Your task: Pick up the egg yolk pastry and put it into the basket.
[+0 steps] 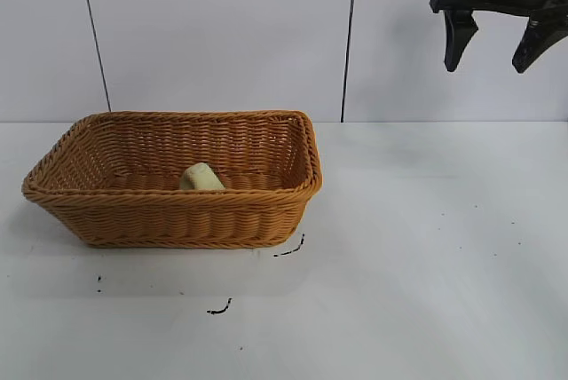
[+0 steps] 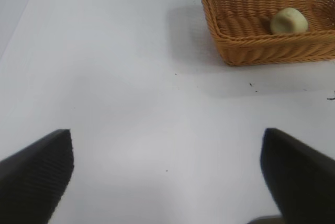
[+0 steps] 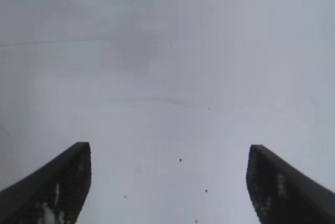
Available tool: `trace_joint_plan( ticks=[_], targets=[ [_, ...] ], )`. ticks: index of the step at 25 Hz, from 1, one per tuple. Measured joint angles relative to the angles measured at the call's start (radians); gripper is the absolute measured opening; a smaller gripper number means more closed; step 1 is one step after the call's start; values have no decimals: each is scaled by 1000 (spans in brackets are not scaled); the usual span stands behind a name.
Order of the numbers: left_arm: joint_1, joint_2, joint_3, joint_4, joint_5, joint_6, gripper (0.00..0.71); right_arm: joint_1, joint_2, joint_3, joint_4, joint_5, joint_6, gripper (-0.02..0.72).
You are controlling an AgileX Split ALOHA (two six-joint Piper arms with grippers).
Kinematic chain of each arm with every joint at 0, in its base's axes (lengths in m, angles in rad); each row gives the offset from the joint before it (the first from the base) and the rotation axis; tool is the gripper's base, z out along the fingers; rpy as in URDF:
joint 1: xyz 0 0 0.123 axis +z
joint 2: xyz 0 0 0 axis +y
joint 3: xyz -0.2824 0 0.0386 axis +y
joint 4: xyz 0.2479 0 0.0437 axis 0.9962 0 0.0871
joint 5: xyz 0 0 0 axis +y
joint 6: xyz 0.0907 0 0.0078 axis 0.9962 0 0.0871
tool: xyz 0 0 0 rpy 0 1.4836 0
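The egg yolk pastry (image 1: 201, 178), a small pale yellow-cream bun, lies inside the orange-brown wicker basket (image 1: 177, 220) on the left of the white table. Both also show in the left wrist view, the pastry (image 2: 288, 21) in the basket (image 2: 261, 46). My right gripper (image 1: 491, 59) hangs open and empty high at the upper right, far from the basket; its wrist view shows only bare table between its fingers (image 3: 167, 182). My left gripper (image 2: 166, 174) is open and empty above bare table, away from the basket; it is out of the exterior view.
Small black marks (image 1: 289, 249) lie on the table in front of the basket. A white panelled wall (image 1: 222, 34) stands behind the table.
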Motion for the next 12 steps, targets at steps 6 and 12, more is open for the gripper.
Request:
trace_joint_plan(
  ticks=[6, 12],
  targets=[
    [0, 0, 0, 0, 0, 0, 697, 0, -31, 8, 33, 1, 0, 584],
    [0, 0, 0, 0, 0, 0, 697, 0, -269, 177, 75, 2, 1, 583]
  ],
)
